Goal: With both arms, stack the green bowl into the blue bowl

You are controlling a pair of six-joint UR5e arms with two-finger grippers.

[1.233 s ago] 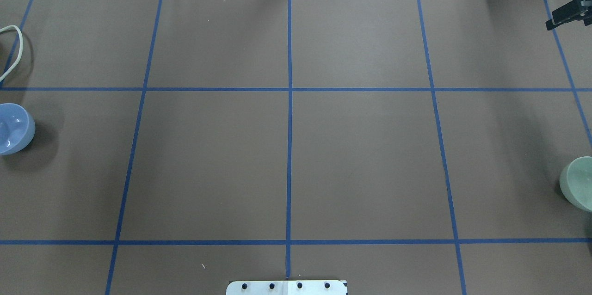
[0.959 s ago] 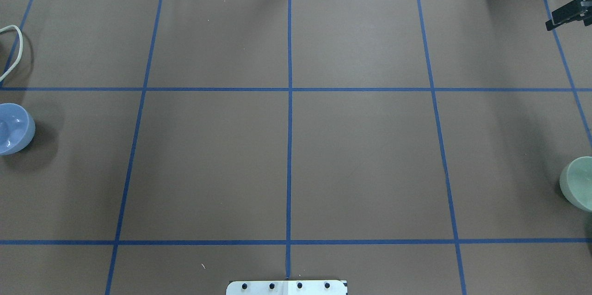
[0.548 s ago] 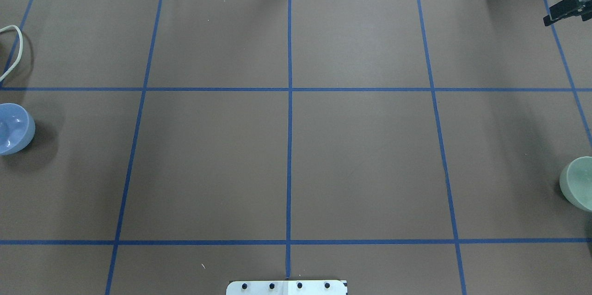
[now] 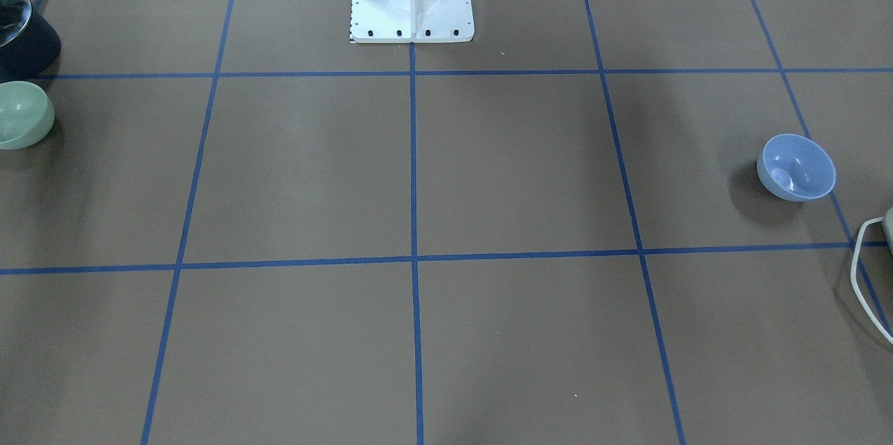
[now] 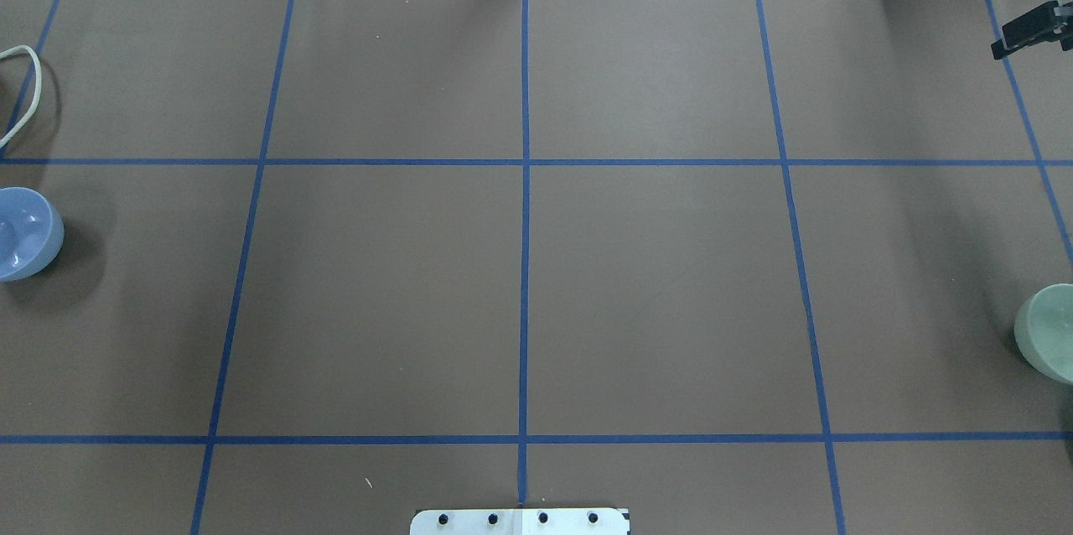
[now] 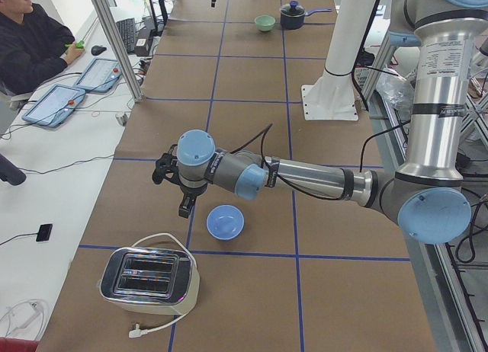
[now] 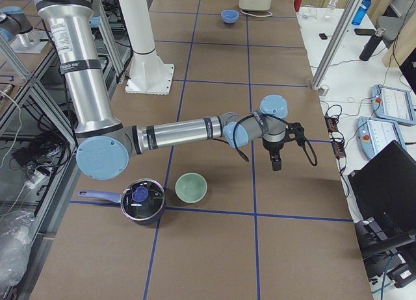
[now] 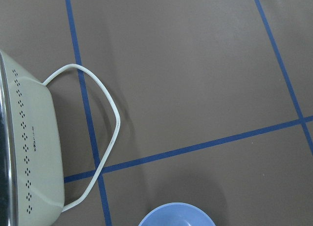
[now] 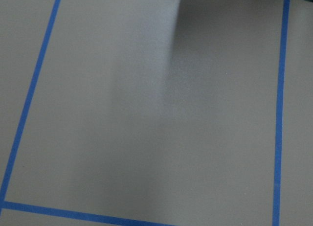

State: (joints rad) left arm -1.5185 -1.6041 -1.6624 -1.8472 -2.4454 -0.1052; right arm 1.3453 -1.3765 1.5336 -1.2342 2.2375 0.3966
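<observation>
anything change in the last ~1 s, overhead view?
Barely. The right hand nudged a touch toward the far edge about half a second ago, then came back, ending roughly where it started. Nothing was taken hold of or let go. The green bowl and the blue bowl have not moved and sit apart at opposite sides.

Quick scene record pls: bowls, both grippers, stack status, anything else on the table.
green bowl: upright, empty, on the table at the robot's right end, beside a lidded pot
blue bowl: upright, empty, left end, near a toaster
left gripper: above the table beside the blue bowl, not touching; open
right gripper: apart from the green bowl, holding nothing; open
stack: not started
</observation>
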